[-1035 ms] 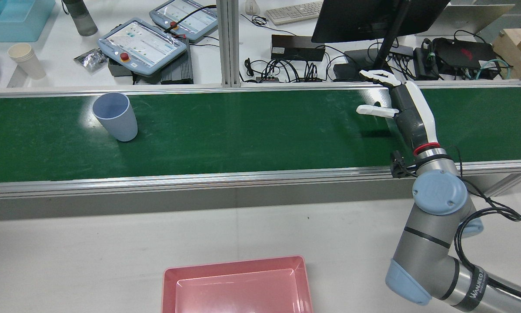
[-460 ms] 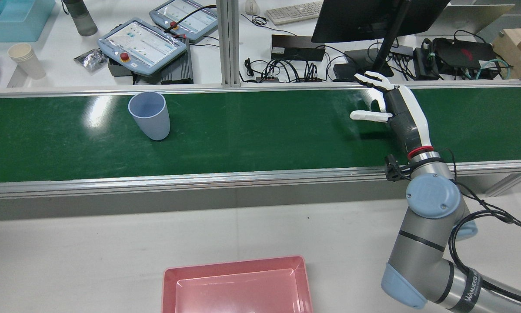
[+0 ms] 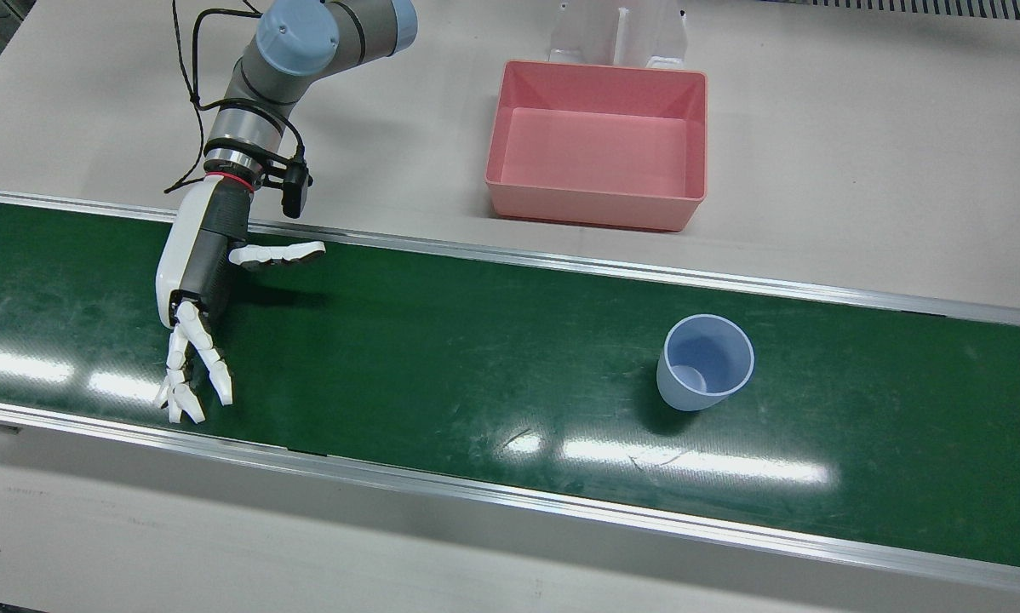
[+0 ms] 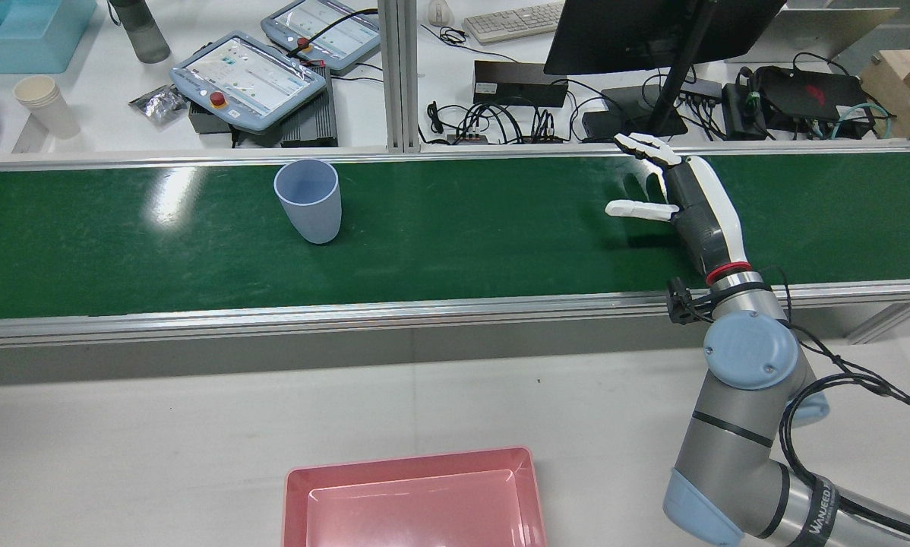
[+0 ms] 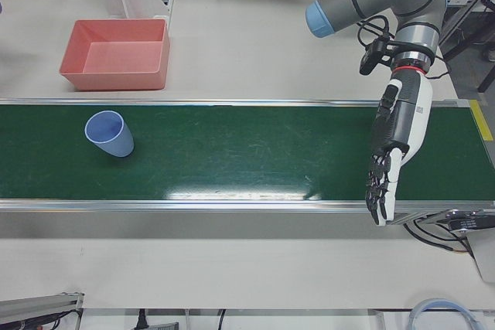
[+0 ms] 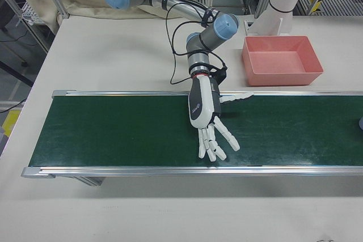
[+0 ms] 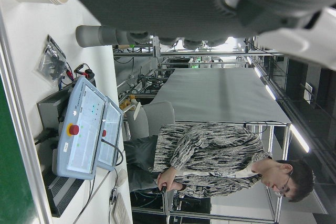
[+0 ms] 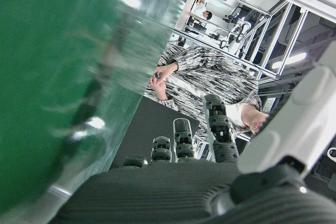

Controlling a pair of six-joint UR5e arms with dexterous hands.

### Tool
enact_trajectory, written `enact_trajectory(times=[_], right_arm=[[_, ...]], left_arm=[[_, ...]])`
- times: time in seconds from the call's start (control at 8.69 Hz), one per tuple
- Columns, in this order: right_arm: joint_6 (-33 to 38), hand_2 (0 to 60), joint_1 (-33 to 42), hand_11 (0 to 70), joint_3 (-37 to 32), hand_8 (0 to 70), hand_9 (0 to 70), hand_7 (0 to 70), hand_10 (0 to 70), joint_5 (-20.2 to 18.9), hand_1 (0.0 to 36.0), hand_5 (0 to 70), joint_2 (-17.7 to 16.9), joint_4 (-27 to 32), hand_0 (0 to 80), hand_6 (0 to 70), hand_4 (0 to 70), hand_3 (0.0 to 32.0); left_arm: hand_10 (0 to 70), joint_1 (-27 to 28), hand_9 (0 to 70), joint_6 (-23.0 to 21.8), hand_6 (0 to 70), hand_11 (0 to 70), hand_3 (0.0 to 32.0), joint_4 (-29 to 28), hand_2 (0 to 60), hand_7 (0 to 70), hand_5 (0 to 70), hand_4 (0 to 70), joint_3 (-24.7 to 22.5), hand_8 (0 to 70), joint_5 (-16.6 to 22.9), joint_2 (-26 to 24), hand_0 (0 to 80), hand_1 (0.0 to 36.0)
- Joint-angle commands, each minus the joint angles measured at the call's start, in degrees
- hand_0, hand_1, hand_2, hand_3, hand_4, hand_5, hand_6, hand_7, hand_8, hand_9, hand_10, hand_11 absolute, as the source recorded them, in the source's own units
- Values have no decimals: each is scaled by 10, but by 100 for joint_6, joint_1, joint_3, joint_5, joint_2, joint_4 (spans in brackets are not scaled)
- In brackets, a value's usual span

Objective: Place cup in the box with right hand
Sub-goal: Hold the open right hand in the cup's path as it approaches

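A light blue cup stands upright on the green conveyor belt; it also shows in the rear view and the left-front view. My right hand is open and empty, fingers spread, hovering over the belt far from the cup; the rear view and right-front view show it too. The pink box sits empty on the grey table beside the belt. My left hand is open and empty and faces the teach pendants beyond the belt.
The belt has raised aluminium rails on both sides. Beyond it in the rear view are teach pendants, a monitor, cables and a stack of paper cups. A white pedestal stands behind the box.
The cup has travelled along the belt toward my right hand, to the right in the rear view. My right hand has shifted slightly toward the cup and stays open.
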Motion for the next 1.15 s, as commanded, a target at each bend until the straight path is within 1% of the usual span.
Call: enact_trajectory(times=[0.0, 0.23, 0.46, 0.81, 0.92, 1.04], right_arm=[[0, 0, -9, 0, 0, 42, 112, 242, 0, 10, 35, 7, 16, 3, 383, 53, 125, 0], [0, 0, -9, 0, 44, 45, 118, 251, 0, 10, 34, 6, 25, -6, 381, 54, 136, 0], [0, 0, -9, 0, 79, 44, 117, 252, 0, 10, 36, 6, 60, -6, 383, 53, 129, 0], [-122, 0, -53, 0, 62, 44, 119, 259, 0, 45, 36, 6, 209, -6, 380, 54, 135, 0], [-140, 0, -132, 0, 62, 45, 122, 269, 0, 54, 36, 5, 235, -6, 380, 56, 146, 0], [-158, 0, -228, 0, 62, 44, 120, 262, 0, 54, 37, 6, 227, -15, 381, 55, 138, 0]], left_arm=[[0, -3, 0, 0, 0, 0, 0, 0, 0, 0, 0, 0, -2, 0, 0, 0, 0, 0], [0, 5, 0, 0, 0, 0, 0, 0, 0, 0, 0, 0, -2, 0, 0, 0, 0, 0], [0, 5, 0, 0, 0, 0, 0, 0, 0, 0, 0, 0, -2, 0, 0, 0, 0, 0], [0, -4, 0, 0, 0, 0, 0, 0, 0, 0, 0, 0, -2, 0, 0, 0, 0, 0], [0, 5, 0, 0, 0, 0, 0, 0, 0, 0, 0, 0, -2, 0, 0, 0, 0, 0], [0, 5, 0, 0, 0, 0, 0, 0, 0, 0, 0, 0, -2, 0, 0, 0, 0, 0]])
